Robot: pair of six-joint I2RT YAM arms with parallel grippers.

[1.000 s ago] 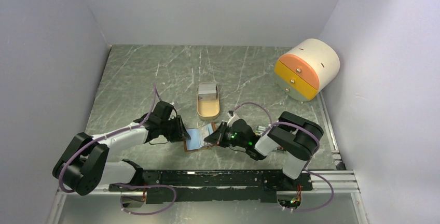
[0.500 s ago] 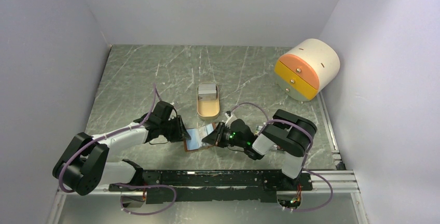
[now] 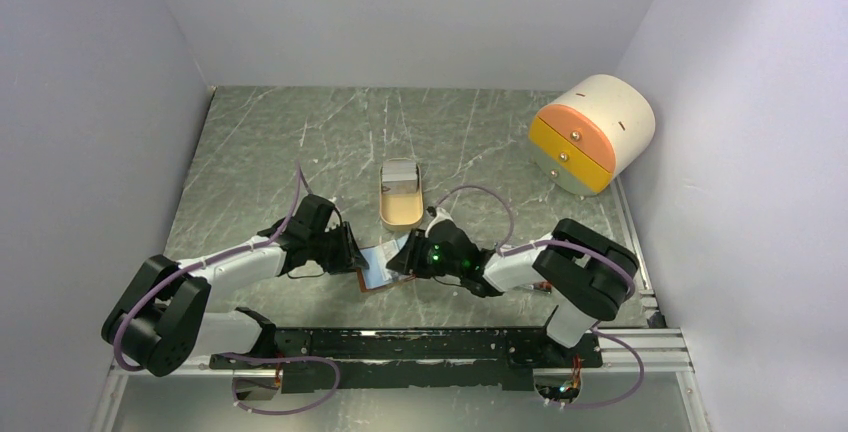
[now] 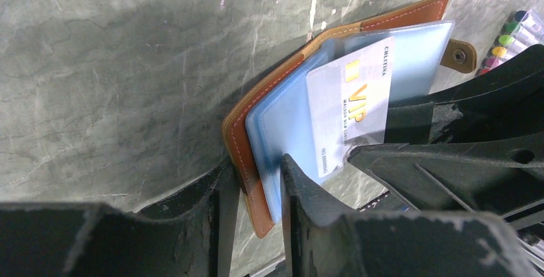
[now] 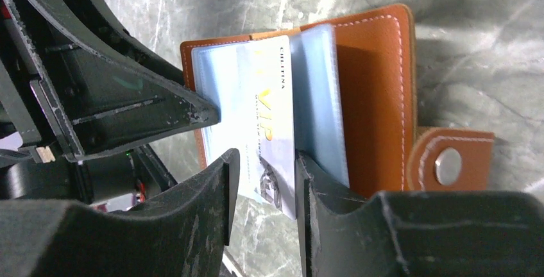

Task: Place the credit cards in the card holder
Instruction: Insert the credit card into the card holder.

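Observation:
The brown leather card holder (image 3: 376, 274) lies open between both arms, its clear blue sleeves (image 4: 289, 123) fanned out. My left gripper (image 4: 256, 168) is shut on the holder's near edge, pinching the leather cover (image 4: 238, 137) and the sleeves together. A grey-white credit card with gold "VIP" lettering (image 5: 266, 113) sits partly inside a sleeve, its lower end sticking out. My right gripper (image 5: 266, 161) stands open around that end, the card close against the right finger (image 5: 314, 181). More grey-white cards (image 3: 400, 172) rest in a tan tray.
The tan oval tray (image 3: 400, 214) sits just behind the holder. A cream round drawer unit with orange and yellow fronts (image 3: 592, 132) stands at the back right. Coloured pens (image 4: 513, 33) lie by the holder's snap tab (image 4: 459, 56). Walls enclose three sides.
My right gripper has gone from shut on the card to open and has shifted left toward the holder. The left gripper and the holder have stayed put.

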